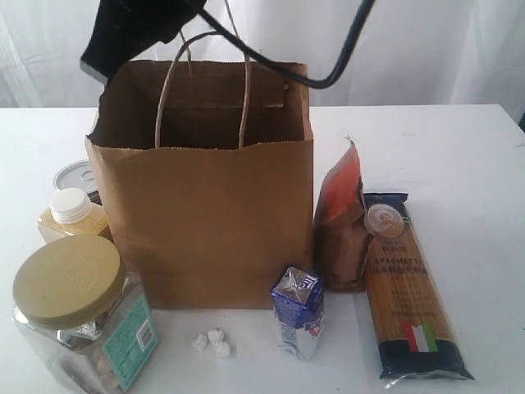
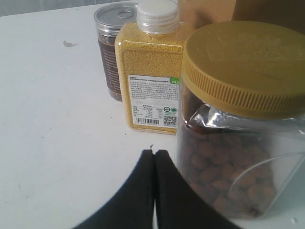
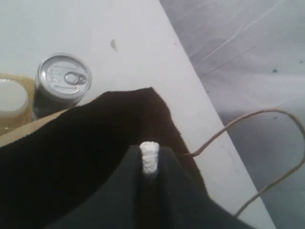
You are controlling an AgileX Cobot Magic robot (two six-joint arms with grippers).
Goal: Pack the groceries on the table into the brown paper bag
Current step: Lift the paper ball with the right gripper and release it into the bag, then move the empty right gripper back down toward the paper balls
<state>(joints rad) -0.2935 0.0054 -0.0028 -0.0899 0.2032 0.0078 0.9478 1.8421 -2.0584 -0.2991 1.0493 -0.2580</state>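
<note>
The brown paper bag (image 1: 205, 213) stands open on the table (image 1: 459, 164). Left of it are the tan-lidded jar (image 1: 78, 320), the yellow bottle (image 1: 72, 215) and the tin can (image 1: 78, 176). On the bag's right lie the orange pouch (image 1: 340, 226) and the spaghetti packet (image 1: 406, 287), and the small carton (image 1: 298, 312) stands in front. My left gripper (image 2: 154, 153) is shut and empty, above the table beside the jar (image 2: 238, 143). My right gripper (image 3: 149, 151) hangs over the bag's dark mouth (image 3: 71, 152), shut on a small white lump (image 3: 149, 161).
A few tiny white lumps (image 1: 212, 342) lie on the table in front of the bag. The bag's two loop handles (image 1: 201, 82) stand up over its opening. A black arm and its cable (image 1: 139, 33) hang above the bag's back left corner.
</note>
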